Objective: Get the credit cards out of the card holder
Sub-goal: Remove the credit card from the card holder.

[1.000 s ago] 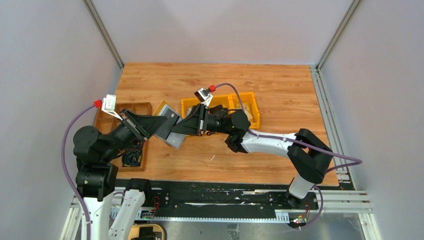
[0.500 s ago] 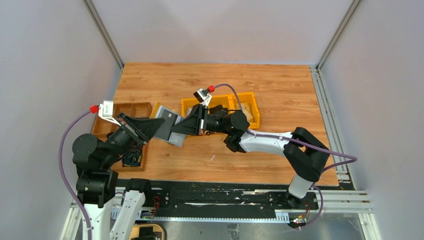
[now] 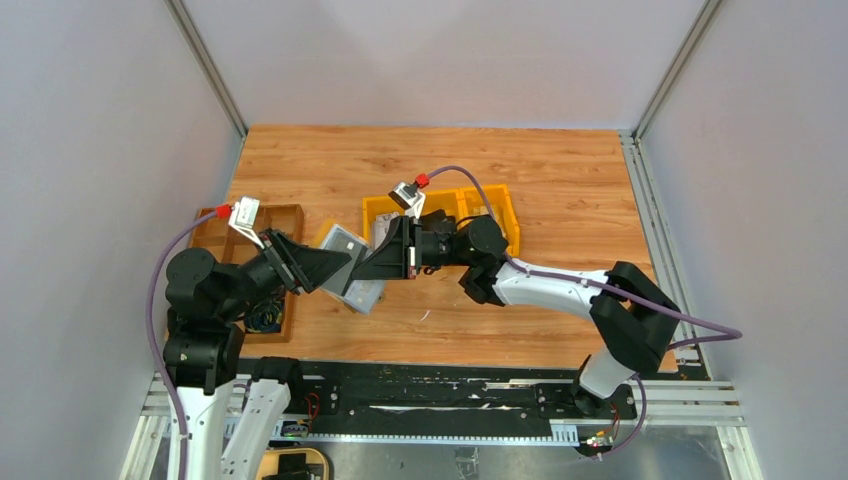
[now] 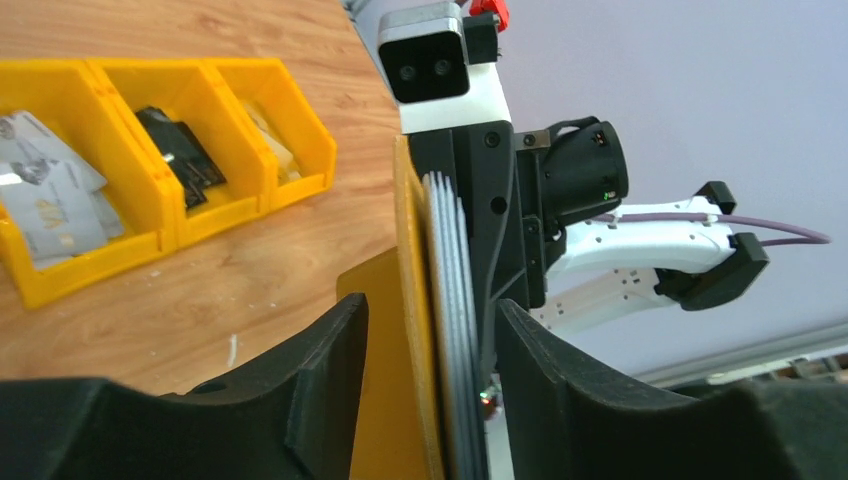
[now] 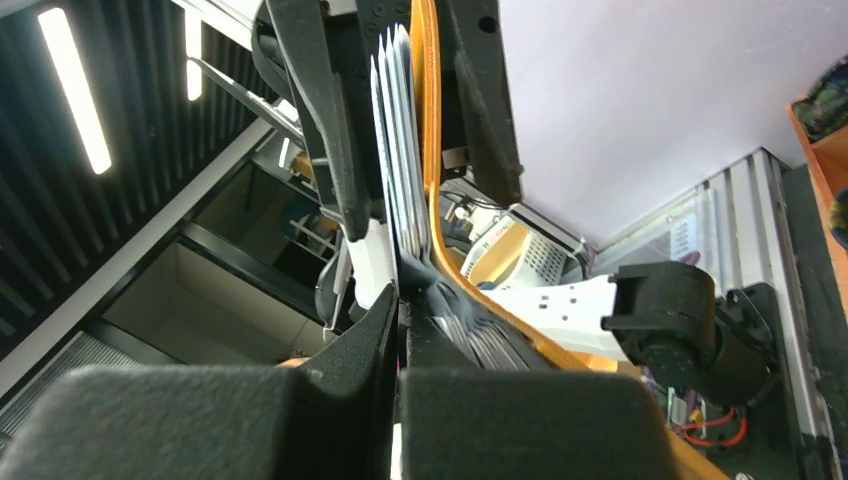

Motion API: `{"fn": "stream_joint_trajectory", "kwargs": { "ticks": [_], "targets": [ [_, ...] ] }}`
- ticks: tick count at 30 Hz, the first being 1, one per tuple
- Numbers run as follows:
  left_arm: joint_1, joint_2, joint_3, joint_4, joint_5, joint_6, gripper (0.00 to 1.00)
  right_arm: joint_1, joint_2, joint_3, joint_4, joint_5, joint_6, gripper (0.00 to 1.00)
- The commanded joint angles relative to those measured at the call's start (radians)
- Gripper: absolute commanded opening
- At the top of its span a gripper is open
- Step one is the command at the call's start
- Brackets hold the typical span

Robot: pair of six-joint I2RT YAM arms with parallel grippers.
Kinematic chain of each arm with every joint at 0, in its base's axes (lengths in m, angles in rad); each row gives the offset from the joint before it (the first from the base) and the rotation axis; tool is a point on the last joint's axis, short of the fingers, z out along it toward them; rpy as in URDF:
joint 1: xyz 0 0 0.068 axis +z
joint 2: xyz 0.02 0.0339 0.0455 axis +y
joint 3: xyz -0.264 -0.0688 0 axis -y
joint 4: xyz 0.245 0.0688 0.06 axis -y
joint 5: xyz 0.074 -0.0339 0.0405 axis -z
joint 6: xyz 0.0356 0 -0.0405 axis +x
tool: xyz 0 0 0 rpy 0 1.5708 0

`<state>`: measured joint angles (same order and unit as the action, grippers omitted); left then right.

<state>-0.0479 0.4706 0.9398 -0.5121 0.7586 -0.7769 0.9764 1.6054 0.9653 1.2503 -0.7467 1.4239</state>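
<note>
You are working in a robotics lab cell: a wood-grain table (image 3: 560, 160) walled by plain grey panels (image 3: 90, 120) on aluminium posts (image 3: 205, 65), the left arm (image 3: 215, 285) and right arm (image 3: 545, 285) bolted to a black rail (image 3: 450, 385), purple cables (image 3: 700, 317) trailing, yellow bins (image 3: 497, 205) on top, strip lights (image 5: 72, 95) overhead.

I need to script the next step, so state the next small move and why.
Probably close the left tool on the card holder, then open the right tool and back it away. It seems pinched on the card holder, while the left tool is still half open around it, so the left tool should grip before the right one lets go.
</note>
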Motion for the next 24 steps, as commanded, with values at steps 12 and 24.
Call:
{"fn": "stream_joint_trajectory", "kwargs": {
  "ticks": [12, 24],
  "targets": [
    [-0.003, 0.021, 0.002, 0.100, 0.128, -0.095, 0.22, -0.028, -0.097, -0.058, -0.064, -0.060, -0.066, 0.00],
    [-0.003, 0.023, 0.031, 0.097, 0.077, -0.095, 0.14, -0.028, -0.106, -0.117, 0.018, 0.007, -0.034, 0.00]
  ]
}}
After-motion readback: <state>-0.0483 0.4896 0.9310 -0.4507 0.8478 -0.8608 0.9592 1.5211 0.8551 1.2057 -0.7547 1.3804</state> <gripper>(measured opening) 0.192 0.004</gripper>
